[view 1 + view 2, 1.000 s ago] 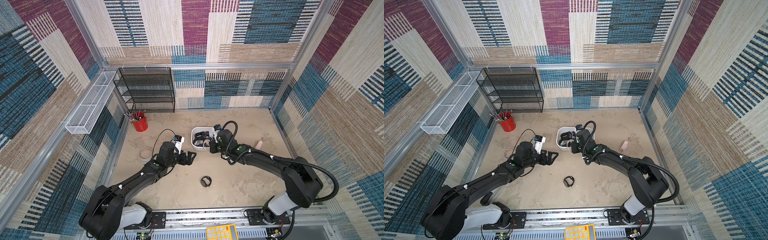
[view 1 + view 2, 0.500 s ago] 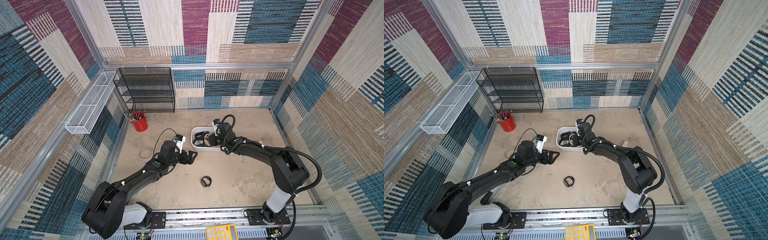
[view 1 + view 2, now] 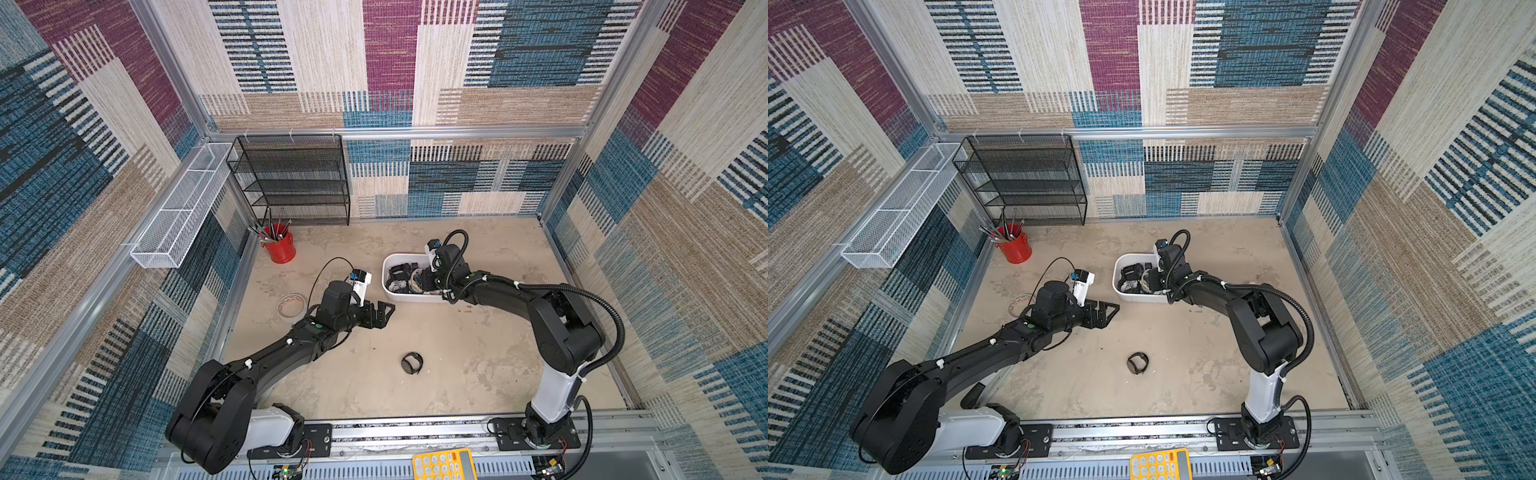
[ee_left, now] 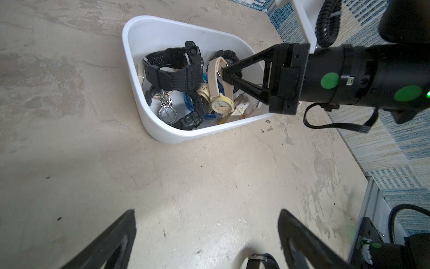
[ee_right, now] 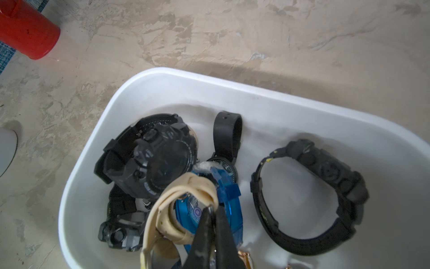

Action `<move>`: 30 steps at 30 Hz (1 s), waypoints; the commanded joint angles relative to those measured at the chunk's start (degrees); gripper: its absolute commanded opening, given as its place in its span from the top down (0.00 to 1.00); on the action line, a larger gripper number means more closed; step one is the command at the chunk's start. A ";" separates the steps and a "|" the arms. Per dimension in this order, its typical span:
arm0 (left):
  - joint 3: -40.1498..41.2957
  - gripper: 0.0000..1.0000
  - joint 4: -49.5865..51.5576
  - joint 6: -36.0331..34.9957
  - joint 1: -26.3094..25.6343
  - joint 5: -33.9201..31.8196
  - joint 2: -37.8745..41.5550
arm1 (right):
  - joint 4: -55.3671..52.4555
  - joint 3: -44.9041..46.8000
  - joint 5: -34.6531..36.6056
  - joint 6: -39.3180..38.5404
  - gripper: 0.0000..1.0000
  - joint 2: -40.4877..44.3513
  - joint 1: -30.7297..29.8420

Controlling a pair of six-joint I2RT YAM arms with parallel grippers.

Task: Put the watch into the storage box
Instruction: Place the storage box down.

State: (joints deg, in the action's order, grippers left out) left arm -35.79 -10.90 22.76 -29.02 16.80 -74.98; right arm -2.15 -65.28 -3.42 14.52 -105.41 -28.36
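Observation:
The storage box (image 3: 384, 276) (image 3: 1116, 277) (image 4: 126, 46) (image 5: 209, 79) is a low white tub in the middle of the table, holding several watches. My right gripper (image 4: 223, 75) (image 5: 213, 208) (image 3: 419, 279) is shut on the strap of a cream watch (image 4: 221, 106) (image 5: 186, 186), which hangs inside the box above the others. My left gripper (image 3: 388, 316) (image 3: 1112, 316) (image 4: 206, 212) is open and empty, low over the table a little to the near left of the box. A black watch (image 3: 411, 363) (image 3: 1137, 363) lies on the table nearer the front.
A red pen cup (image 3: 279, 249) (image 5: 25, 30) stands at the back left, before a black mesh shelf (image 3: 295, 178). A white wire tray (image 3: 178, 208) hangs on the left wall. A tape ring (image 3: 291, 305) lies beside the left arm. A yellow calculator (image 3: 444, 465) is at the front edge.
My right gripper has moved from the box's near right rim to above its inside, carrying the cream watch, and its elbow has folded upward. The left gripper has barely moved.

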 commanded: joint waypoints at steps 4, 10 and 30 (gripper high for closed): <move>-0.51 0.04 -0.38 0.61 0.01 0.08 -0.07 | 2.15 -0.23 -0.01 0.45 0.63 1.83 0.23; -0.69 0.04 -0.63 0.79 0.01 0.13 -0.42 | 1.14 0.35 -0.03 0.33 0.30 6.69 0.32; -4.11 0.10 8.52 -0.32 -0.96 0.81 -4.54 | 19.12 29.01 -1.79 0.59 0.00 33.66 0.32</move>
State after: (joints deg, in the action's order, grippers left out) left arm -39.40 -7.09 22.76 -29.34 17.28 -79.79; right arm 12.97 -36.71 -8.16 14.96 -72.60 -28.10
